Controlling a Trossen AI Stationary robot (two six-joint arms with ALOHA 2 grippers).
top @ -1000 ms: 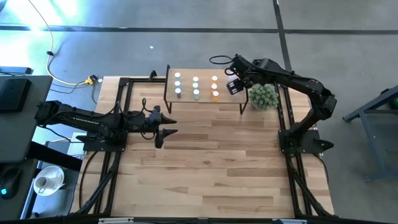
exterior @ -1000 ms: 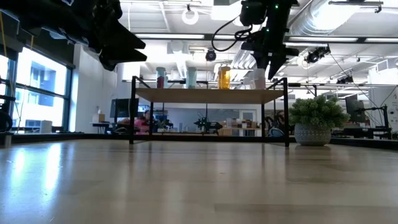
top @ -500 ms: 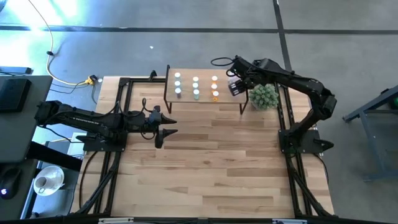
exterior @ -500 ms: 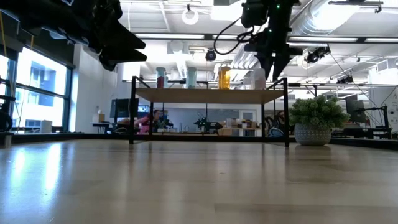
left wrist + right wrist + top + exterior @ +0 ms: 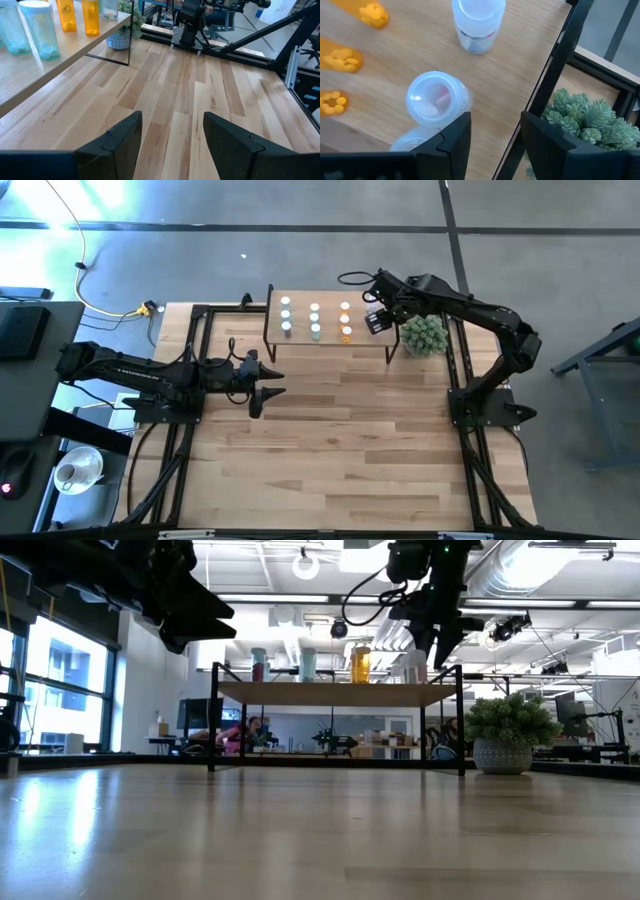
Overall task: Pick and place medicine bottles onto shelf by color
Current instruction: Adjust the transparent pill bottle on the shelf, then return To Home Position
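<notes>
Two arms on your rig, catalogued as follows.

Right gripper [image 5: 374,317]: you have it poised above the right end of the shelf [image 5: 300,337], next to the potted succulent [image 5: 423,334]. Its wrist view looks straight down between parted fingers [image 5: 451,145] with nothing between them; directly below stand clear bottles [image 5: 436,99] with white caps, one more clear bottle [image 5: 477,22] farther along the board, and orange bottles [image 5: 341,59] to one side. The plant shows just past the shelf's black leg.

Left gripper [image 5: 268,384]: you have it parked over the left middle of the plank tabletop [image 5: 340,440], well apart from the shelf, fingers [image 5: 122,142] spread and empty. Its wrist view takes in bare planks, the shelf edge with light blue bottles [image 5: 41,29] and orange ones behind them, and the base of the other arm farther off.

Shelf contents, seen from above: medicine bottles in columns by colour, white-capped, with pale ones at left, blue-green ones in the middle, orange ones beside them and the clear ones under the right gripper. From table height, you see the bottles standing upright on the board, raised on thin black legs.

Tabletop: no bottle lies on the planks that you can see.
</notes>
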